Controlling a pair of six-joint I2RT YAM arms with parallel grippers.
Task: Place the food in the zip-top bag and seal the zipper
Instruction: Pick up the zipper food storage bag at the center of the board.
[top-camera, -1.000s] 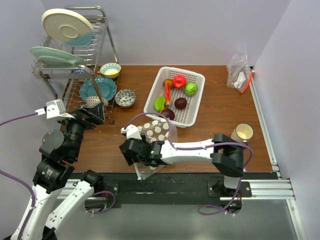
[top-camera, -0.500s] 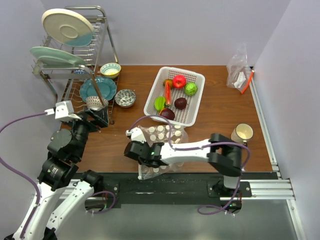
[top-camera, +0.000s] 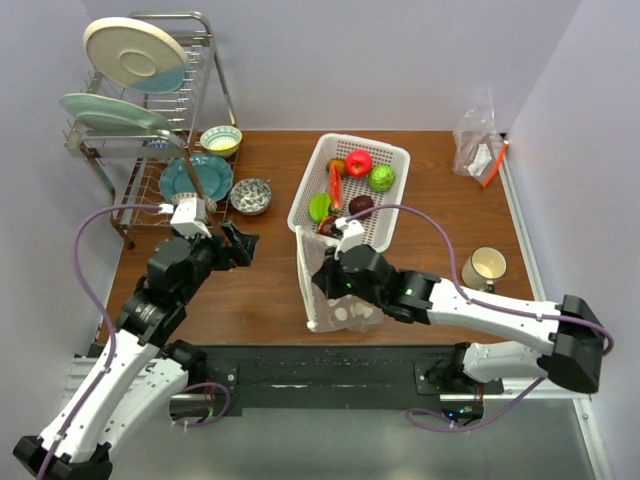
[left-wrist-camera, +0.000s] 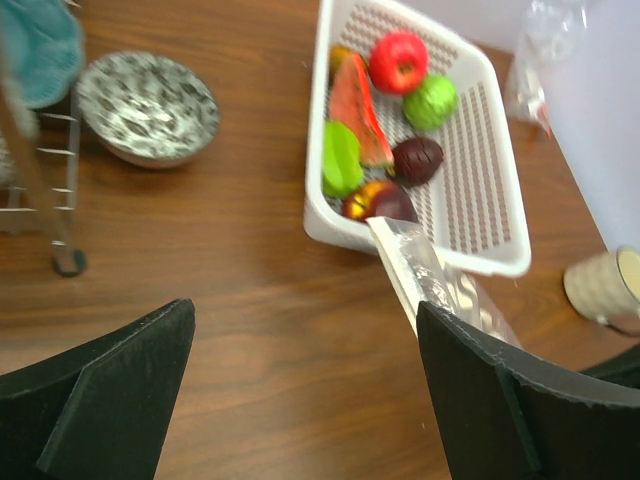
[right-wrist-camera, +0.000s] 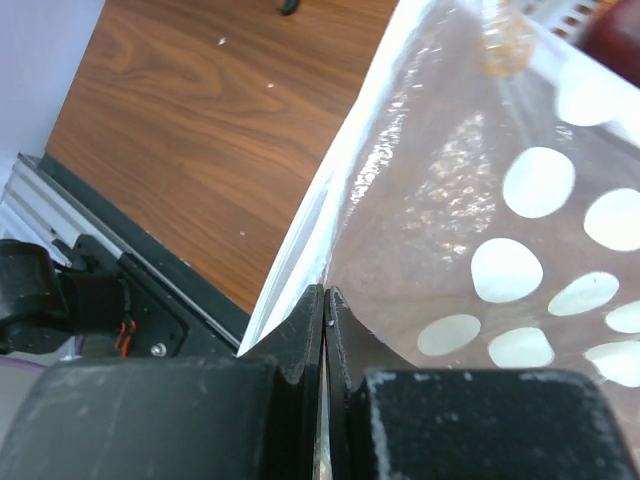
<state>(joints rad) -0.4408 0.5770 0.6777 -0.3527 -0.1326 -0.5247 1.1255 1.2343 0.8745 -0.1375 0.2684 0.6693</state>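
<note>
The clear zip-top bag (top-camera: 343, 313) with white dots hangs upright just in front of the white basket (top-camera: 388, 215). Its pale zipper (top-camera: 302, 272) runs down the left edge. My right gripper (top-camera: 328, 285) is shut on the bag's edge, and in the right wrist view the jaws (right-wrist-camera: 325, 297) pinch the film beside the zipper (right-wrist-camera: 335, 215). The food lies in the basket: a red apple (top-camera: 358, 162), a green ball (top-camera: 381, 178), a watermelon wedge (top-camera: 334, 186) and dark purple pieces (top-camera: 361, 206). My left gripper (top-camera: 241, 246) stands open and empty, left of the bag (left-wrist-camera: 440, 285).
A dish rack (top-camera: 150, 120) with plates and bowls fills the back left, with a patterned bowl (top-camera: 250, 195) beside it. A second clear bag (top-camera: 475, 135) with a red-orange strip leans in the back right corner. A cup (top-camera: 485, 265) stands right of the basket.
My right gripper has shut on the bag near the left edge, then lifted it upright and carried it right toward the basket. My left arm has moved right toward the bag.
</note>
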